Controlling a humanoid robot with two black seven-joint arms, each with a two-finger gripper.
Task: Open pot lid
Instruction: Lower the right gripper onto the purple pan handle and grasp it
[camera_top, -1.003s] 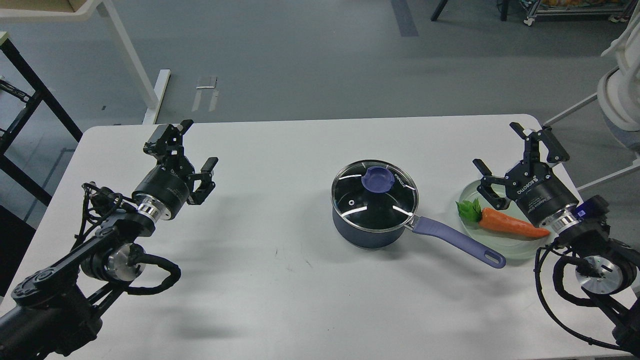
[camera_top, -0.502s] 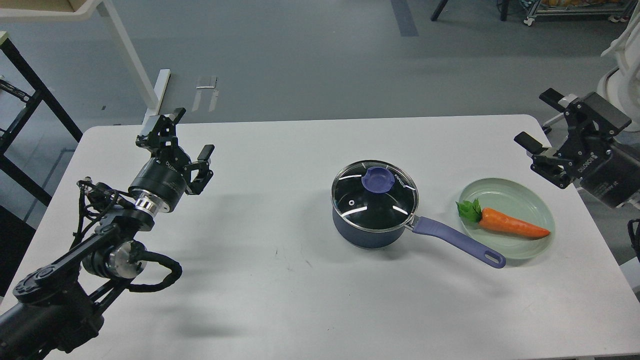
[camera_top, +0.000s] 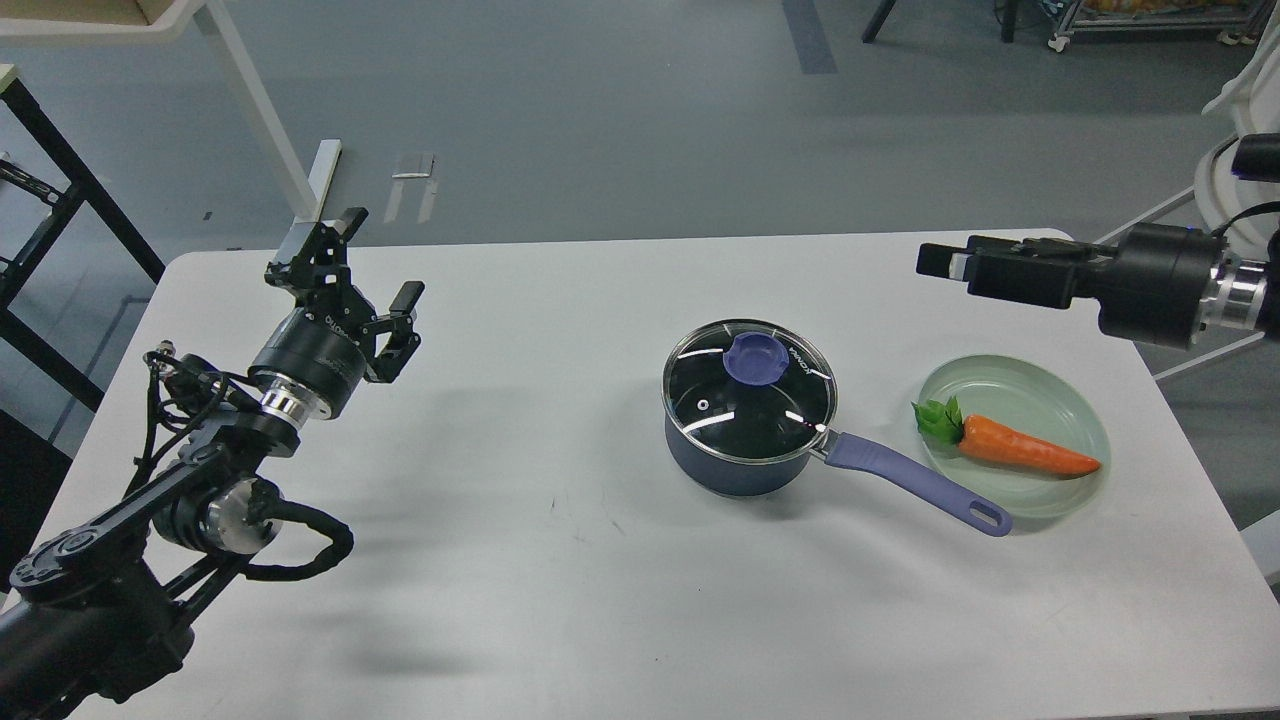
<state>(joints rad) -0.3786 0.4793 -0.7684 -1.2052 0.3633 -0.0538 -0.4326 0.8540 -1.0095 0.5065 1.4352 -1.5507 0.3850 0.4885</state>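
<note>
- Task not started — lid sits flat on the pot, metal rim seated all round, knob untouched.
- Pot stands mid-table, below and left of the right gripper, well apart from it; far to the right of the left gripper.
- Right gripper: seen side-on, pointing left over the table's far right part, above the dish. Fingers overlap in this view — cannot tell if apart or together. It holds nothing.
- Left gripper: jaws apart, empty, hovering over the table's left part, nowhere near the lid.
- Left to do, as I judge it: bring a gripper over the knob, close on it, lift the lid clear, set it down. That is the whole job.
- The right arm looks like the nearer candidate; the knob lies lower and further left than its tip.
- Around: pale green dish with a carrot just right of the pot; the pot handle runs toward the dish and its end lies at or over the rim — cannot tell if it touches.
- In the way: nothing over the lid, so a top-down approach looks open.
- Risks: the knob is small and rounded, so it could slip; the glass lid could tip when lifted; putting the lid down to the right risks hitting the dish, carrot or handle. Bare table lies left of and nearer than the pot.
</note>
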